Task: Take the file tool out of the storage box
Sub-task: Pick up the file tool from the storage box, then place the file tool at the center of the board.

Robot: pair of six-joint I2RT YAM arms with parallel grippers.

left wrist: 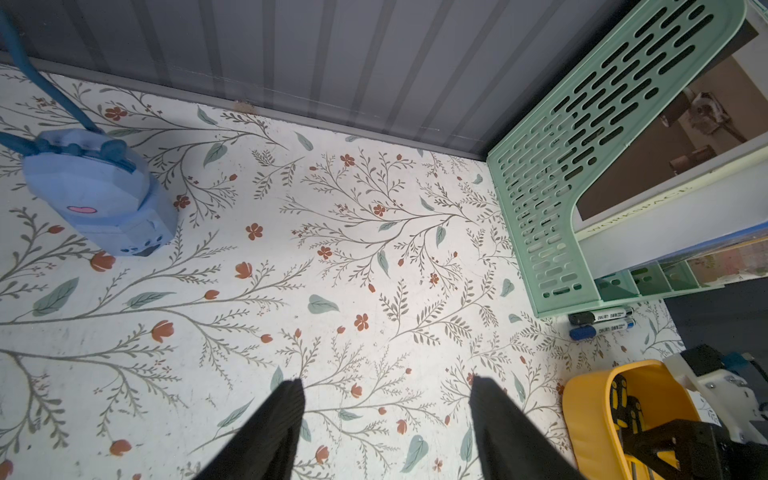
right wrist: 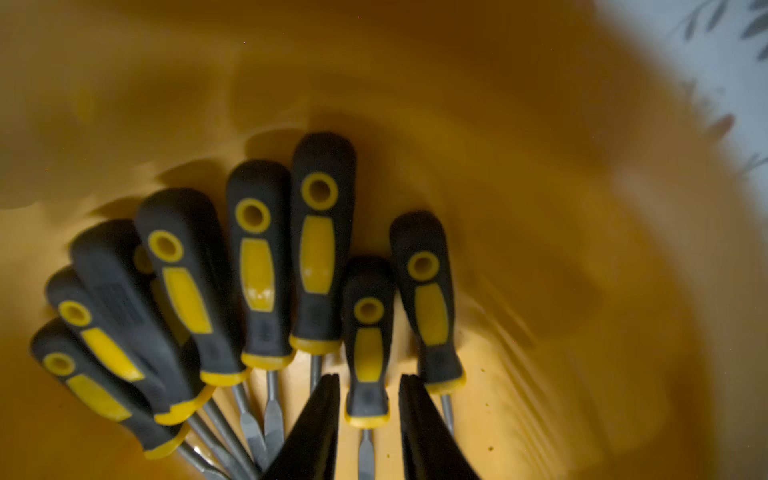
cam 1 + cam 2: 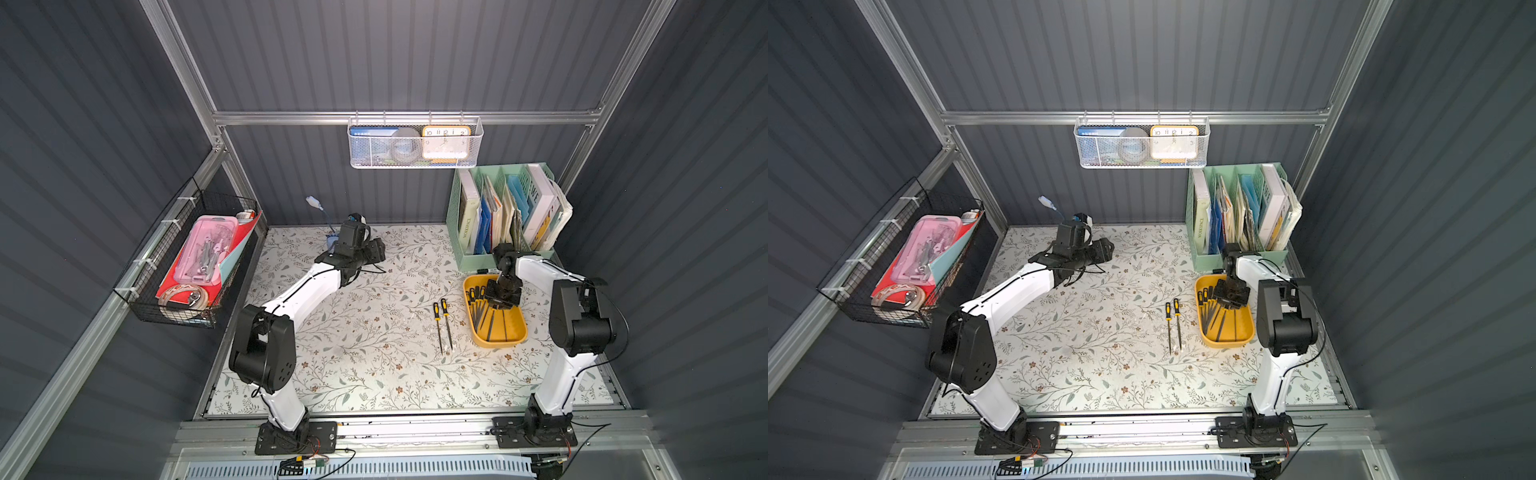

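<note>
Your worktop (image 3: 353, 365), left to right.
- Left pincer (image 1: 386, 382): jaws wide apart, nothing between them, above the bare floral surface.
- Two files (image 3: 437, 312): loose on the worktop, side by side, just left of the storage box (image 3: 498, 343).
- Box: yellow, on the worktop's right side, more files (image 2: 257, 266) fanned inside.
- Right pincer (image 2: 369, 376): down in the box, jaws narrowly parted astride one file handle (image 2: 368, 349). You cannot tell whether they press it.
</note>
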